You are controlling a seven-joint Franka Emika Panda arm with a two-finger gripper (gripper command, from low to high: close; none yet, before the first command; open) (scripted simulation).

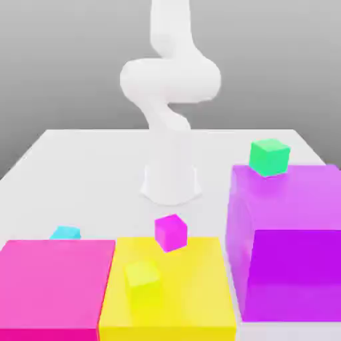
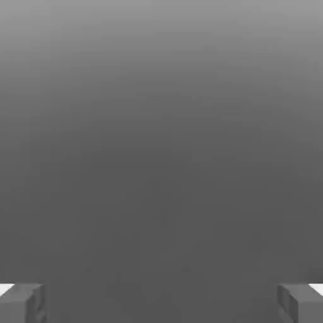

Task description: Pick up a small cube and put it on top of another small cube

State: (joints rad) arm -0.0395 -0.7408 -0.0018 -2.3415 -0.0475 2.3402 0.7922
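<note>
Two fingers of gripper (image 2: 161, 303) wide apart, nothing between; cyan cube (image 1: 66, 232) partly hidden behind pink block (image 1: 56, 283); best approached from straight above, clear of block edge

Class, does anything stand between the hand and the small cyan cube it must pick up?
Possibly the pink block: it hides part of the cyan cube in the exterior view. Nothing visible covers the cube's top, but the hand's path cannot be judged.
</note>
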